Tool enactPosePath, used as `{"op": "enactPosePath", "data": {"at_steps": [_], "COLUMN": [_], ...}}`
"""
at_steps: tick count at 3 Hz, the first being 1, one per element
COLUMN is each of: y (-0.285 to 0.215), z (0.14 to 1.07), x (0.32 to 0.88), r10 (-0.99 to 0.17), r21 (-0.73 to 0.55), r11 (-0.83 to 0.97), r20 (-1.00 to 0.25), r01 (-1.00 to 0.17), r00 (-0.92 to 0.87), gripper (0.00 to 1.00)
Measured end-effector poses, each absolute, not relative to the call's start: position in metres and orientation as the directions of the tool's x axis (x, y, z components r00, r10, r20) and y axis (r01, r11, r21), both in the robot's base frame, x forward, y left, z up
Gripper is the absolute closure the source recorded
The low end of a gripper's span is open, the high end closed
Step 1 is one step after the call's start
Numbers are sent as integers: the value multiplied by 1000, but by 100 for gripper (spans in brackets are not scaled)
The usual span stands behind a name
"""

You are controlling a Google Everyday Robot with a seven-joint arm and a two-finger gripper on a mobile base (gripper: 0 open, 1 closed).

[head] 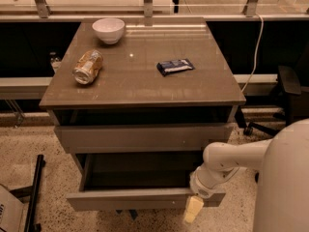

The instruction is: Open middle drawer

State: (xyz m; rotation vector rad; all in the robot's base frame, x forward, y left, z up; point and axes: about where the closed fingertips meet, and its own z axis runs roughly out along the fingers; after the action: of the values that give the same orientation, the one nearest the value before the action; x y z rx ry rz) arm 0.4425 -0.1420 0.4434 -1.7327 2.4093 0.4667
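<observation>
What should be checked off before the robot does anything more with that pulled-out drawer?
1. Middle drawer pulled out, dark inside showing: ok.
2. Gripper at the right end of that drawer's front, by its top edge: ok.
3. Gripper's hold on the front: cannot tell.
4. Upper drawer sits further back, not over the gripper: ok.
5. Bowl, can and snack packet lie back from the tabletop's front edge: ok.
</observation>
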Motion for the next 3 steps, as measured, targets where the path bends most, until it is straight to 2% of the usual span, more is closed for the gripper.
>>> {"op": "enactPosePath", "data": {"at_steps": [1, 3], "y": [-148, -151], "z": [418, 407], "x": [438, 436], "r10": [-887, -880], "r21": [221, 246], "r11": [297, 300], "r20": [-297, -301], "r01": [-929, -922], "r00": [-354, -367], "gripper": [18, 65]}}
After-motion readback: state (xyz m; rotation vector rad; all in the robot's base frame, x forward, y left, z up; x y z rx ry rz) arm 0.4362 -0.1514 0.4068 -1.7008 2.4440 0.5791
